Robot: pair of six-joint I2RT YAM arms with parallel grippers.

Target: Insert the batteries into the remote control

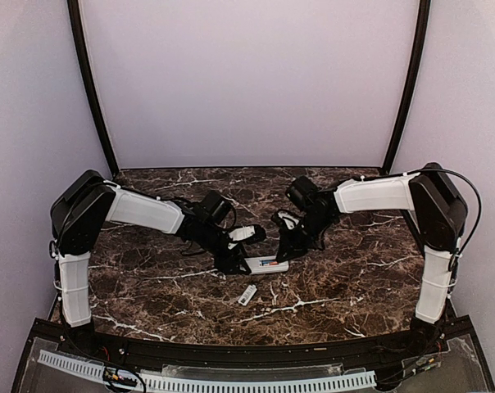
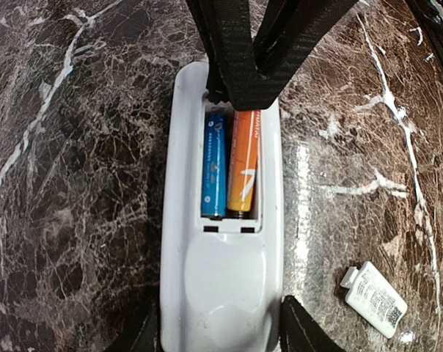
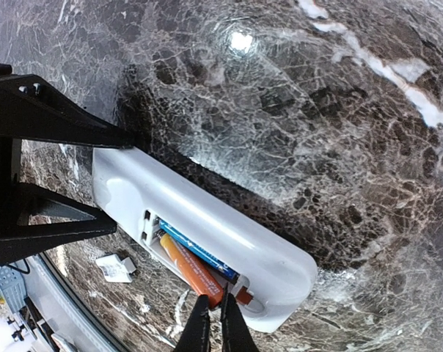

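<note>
Dark veined marble formed the work surface (image 1: 149,286), with plain pale walls behind.

1. Position of the work. The remote control (image 2: 221,293) lay back-up on the marble, its battery bay uncovered. One end sat between the jaws of your left gripper (image 2: 220,334). The other end lay directly beneath your right gripper (image 3: 215,326).
2. Jaw state. Your left jaws stood at medium width, one finger against each long side of the remote control, clamping it. Your right jaws were drawn almost together, with nothing visible between them.
3. Bay contents. A blue battery (image 2: 214,165) and an orange battery (image 2: 243,165) lay side by side in the bay. The right fingertips covered the far end of the orange battery, so whether it was fully seated could not be determined.
4. Step in hand, as judged: pressing the orange battery home. To do this well, you needed to:
   - hold the left clamp firm so the body could not slide;
   - push straight down on the battery end with the narrowed tips;
   - avoid sideways force, which could lift the blue battery.
5. The loose cover (image 2: 374,299) lay well outside both sets of jaws, not yet fitted.
</note>
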